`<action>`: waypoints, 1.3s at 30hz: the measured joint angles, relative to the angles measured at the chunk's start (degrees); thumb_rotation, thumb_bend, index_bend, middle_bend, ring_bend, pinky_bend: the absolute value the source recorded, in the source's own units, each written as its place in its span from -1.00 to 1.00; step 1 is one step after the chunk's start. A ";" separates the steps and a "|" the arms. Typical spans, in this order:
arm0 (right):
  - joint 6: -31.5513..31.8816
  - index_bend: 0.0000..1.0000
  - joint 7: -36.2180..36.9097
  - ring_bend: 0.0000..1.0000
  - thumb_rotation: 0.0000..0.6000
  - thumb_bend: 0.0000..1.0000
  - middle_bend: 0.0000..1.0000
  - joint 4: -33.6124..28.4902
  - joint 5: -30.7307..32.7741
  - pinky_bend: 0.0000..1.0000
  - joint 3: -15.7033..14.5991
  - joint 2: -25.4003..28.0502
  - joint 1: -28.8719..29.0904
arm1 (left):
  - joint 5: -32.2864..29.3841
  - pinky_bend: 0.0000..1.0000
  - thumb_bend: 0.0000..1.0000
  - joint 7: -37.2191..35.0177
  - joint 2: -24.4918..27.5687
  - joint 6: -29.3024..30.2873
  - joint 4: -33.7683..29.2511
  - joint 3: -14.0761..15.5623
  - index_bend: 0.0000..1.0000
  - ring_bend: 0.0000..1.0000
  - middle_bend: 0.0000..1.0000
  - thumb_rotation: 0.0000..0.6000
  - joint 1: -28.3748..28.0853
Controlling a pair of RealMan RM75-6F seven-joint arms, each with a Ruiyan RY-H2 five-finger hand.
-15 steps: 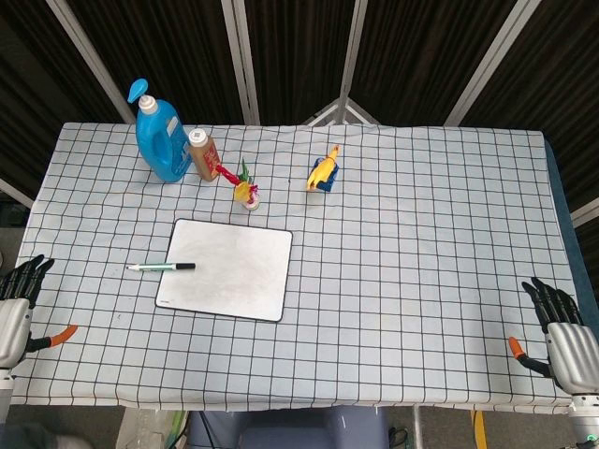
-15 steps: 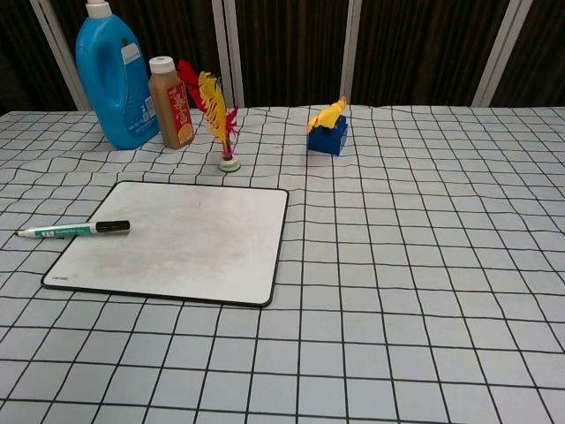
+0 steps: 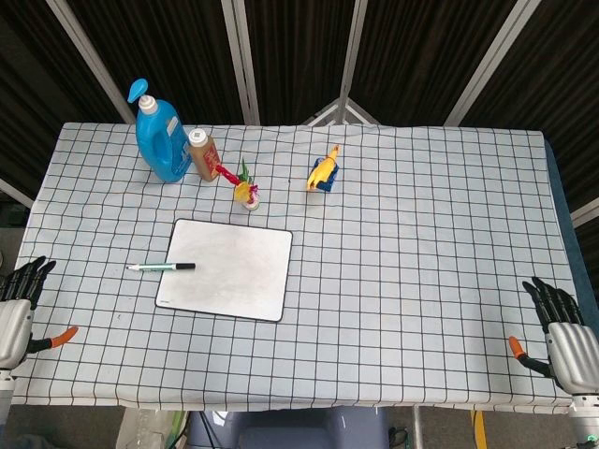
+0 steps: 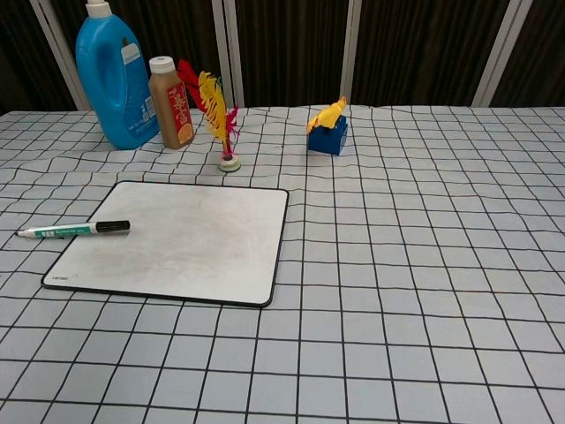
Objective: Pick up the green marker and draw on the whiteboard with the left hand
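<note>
Green marker (image 3: pixel 161 267) lies across the whiteboard's (image 3: pixel 234 271) left edge — left hand (image 3: pixel 17 311) and right hand (image 3: pixel 562 339) spread, empty, well apart from it.

Checked table (image 3: pixel 421 243) w/ whiteboard (image 3: pixel 229 268), marker (image 3: pixel 161 267)

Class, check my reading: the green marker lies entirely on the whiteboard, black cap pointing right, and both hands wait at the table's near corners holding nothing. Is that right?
Not quite. The green marker lies only partly on the whiteboard: the head view shows its capped end on the board and its body out over the cloth to the left. The rest stands: left hand and right hand hold nothing.
</note>
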 measured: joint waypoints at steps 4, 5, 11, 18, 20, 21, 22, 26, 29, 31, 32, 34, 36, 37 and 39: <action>0.04 -1.00 0.05 -1.00 1.00 -0.29 -1.00 0.28 0.20 -1.00 0.10 -0.19 -0.01 | -0.31 -1.00 -0.97 0.26 -0.12 -0.72 0.08 -0.20 -1.00 -1.00 -1.00 1.00 -0.46; 0.04 -1.00 0.17 -1.00 1.00 -0.29 -1.00 0.31 0.32 -1.00 0.14 -0.19 -0.03 | -0.49 -1.00 -0.95 0.38 -0.19 -1.03 0.14 -0.34 -0.99 -1.00 -1.00 1.00 -0.69; -0.08 -1.00 0.93 -1.00 1.00 -0.29 -1.00 0.37 0.56 -1.00 0.25 -0.14 -0.02 | -3.59 -1.00 -0.71 1.35 -0.66 -4.96 -0.19 -2.01 -0.68 -1.00 -1.00 1.00 -3.13; -0.37 -1.00 1.32 -1.00 1.00 -0.29 -1.00 0.10 0.81 -1.00 0.37 -0.03 0.12 | -9.81 -1.00 -0.55 6.06 -3.18 -11.67 1.97 -5.66 -0.26 -1.00 -1.00 1.00 -8.67; -0.42 -1.00 1.50 -1.00 1.00 -0.29 -1.00 0.03 0.92 -1.00 0.39 0.04 0.11 | -12.66 -1.00 -0.52 7.76 -4.64 -14.02 3.34 -6.78 -0.16 -1.00 -1.00 1.00 -10.56; -0.44 -1.00 1.56 -1.00 1.00 -0.29 -1.00 0.01 0.96 -1.00 0.39 0.07 0.09 | -14.01 -1.00 -0.51 8.55 -5.34 -15.02 3.98 -7.25 -0.11 -1.00 -1.00 1.00 -11.38; -0.45 -1.00 1.67 -1.00 1.00 -0.29 -1.00 0.00 1.01 -1.00 0.39 0.11 0.08 | -15.38 -1.00 -0.50 9.38 -6.08 -16.01 4.66 -7.71 -0.07 -1.00 -1.00 1.00 -12.22; -0.69 -1.00 2.16 -1.00 1.00 -0.29 -1.00 -0.11 1.35 -1.00 0.49 0.21 0.12 | -21.75 -1.00 -0.50 13.84 -10.18 -20.05 8.53 -9.66 -0.04 -1.00 -1.00 1.00 -16.22; -0.80 -1.00 2.56 -1.00 1.00 -0.29 -1.00 -0.23 1.57 -1.00 0.57 0.35 0.13 | -25.52 -1.00 -0.48 16.74 -13.09 -22.27 11.48 -10.63 -0.04 -1.00 -1.00 1.00 -18.66; -0.88 -1.00 2.76 -1.00 1.00 -0.29 -1.00 -0.31 1.65 -1.00 0.60 0.46 0.14 | -27.49 -1.00 -0.44 18.27 -14.80 -23.32 13.17 -11.03 -0.05 -1.00 -1.00 1.00 -20.01; -0.91 -1.00 2.81 -1.00 1.00 -0.29 -1.00 -0.33 1.66 -1.00 0.60 0.49 0.15 | -28.55 -1.00 -0.43 19.29 -15.83 -23.86 14.32 -11.22 -0.05 -1.00 -1.00 1.00 -20.84; -1.02 -1.00 2.95 -1.00 1.00 -0.29 -1.00 -0.37 1.75 -1.00 0.62 0.54 0.17 | -29.93 -1.00 -0.40 20.67 -17.24 -24.54 15.94 -11.46 -0.05 -1.00 -1.00 1.00 -21.99; -1.07 -1.00 3.02 -1.00 1.00 -0.29 -1.00 -0.39 1.80 -1.00 0.64 0.57 0.19 | -31.23 -1.00 -0.38 21.96 -18.61 -25.21 17.62 -11.67 -0.06 -1.00 -1.00 1.00 -23.14; -1.11 -1.00 3.10 -1.00 1.00 -0.29 -1.00 -0.41 1.84 -1.00 0.66 0.59 0.21 | -31.75 -1.00 -0.37 22.40 -19.09 -25.46 18.24 -11.74 -0.06 -1.00 -1.00 1.00 -23.55; -1.16 -1.00 3.20 -1.00 1.00 -0.29 -1.00 -0.43 1.91 -1.00 0.69 0.62 0.22 | -32.84 -1.00 -0.35 23.17 -20.10 -26.10 19.58 -11.89 -0.06 -1.00 -1.00 1.00 -24.40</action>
